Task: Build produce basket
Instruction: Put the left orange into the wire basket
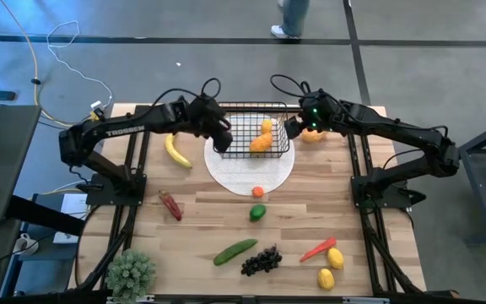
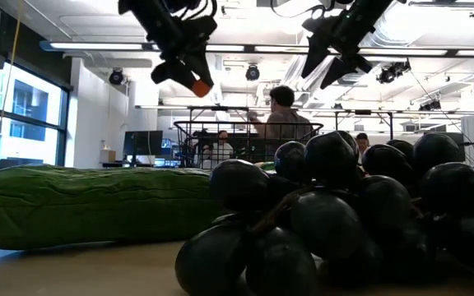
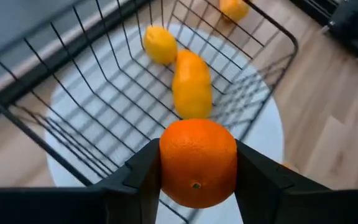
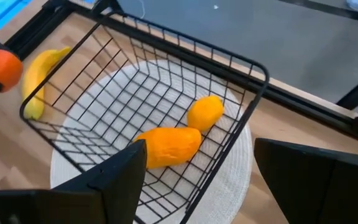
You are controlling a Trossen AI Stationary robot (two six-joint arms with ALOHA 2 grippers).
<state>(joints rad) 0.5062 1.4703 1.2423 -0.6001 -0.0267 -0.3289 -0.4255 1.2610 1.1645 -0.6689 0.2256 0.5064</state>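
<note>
Now the left claw (image 3: 197,180) is clamped on a round orange toy fruit (image 3: 197,162), raised above the near rim of the black wire-mesh basket (image 3: 272,37) that sits on a white round plate (image 1: 251,179). Ahead of that claw, inside the basket, lie an orange-yellow mango (image 3: 191,84) and a yellow lemon (image 3: 160,45). Best to carry the orange forward past the rim, lower it beside the mango, then release, so it neither bounces nor rolls. Opposite, the right claw (image 1: 298,127) waits with fingers apart at the basket's far side.

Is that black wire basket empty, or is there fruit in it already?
Not empty: the rectangular black wire-mesh basket holds an orange-yellow toy mango and a yellow toy lemon.
</note>
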